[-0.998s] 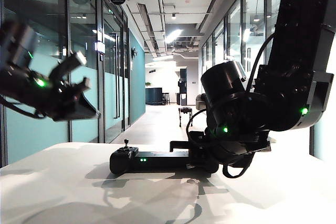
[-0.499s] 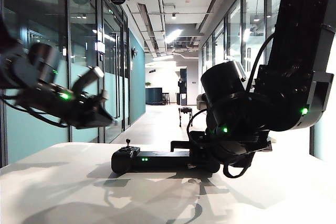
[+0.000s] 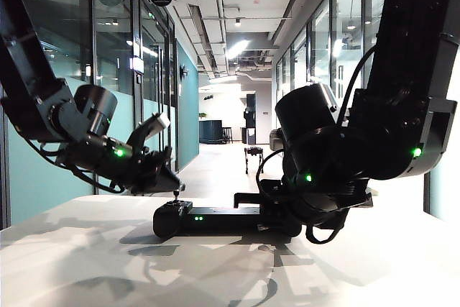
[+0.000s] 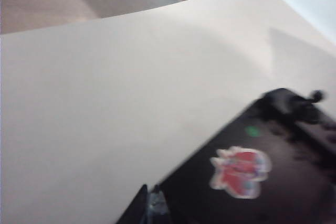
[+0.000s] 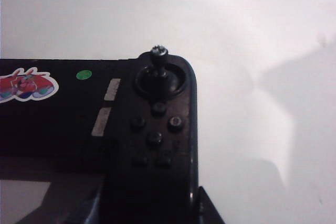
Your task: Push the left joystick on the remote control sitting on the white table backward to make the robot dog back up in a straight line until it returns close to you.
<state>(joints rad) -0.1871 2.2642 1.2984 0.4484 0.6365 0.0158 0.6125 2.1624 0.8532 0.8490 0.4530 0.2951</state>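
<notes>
A long glass-walled corridor (image 3: 223, 156) runs behind the broad matte white table (image 3: 86, 264). On it I see the wide black gamepad-style remote control (image 3: 215, 221). My left gripper (image 3: 171, 183) hangs just above its short thin black left joystick (image 3: 177, 195); those jaws are shut and empty. My right gripper (image 5: 149, 203) grasps the controller's right end. The small dark four-legged robot dog (image 3: 254, 154) stands far down the hall.
</notes>
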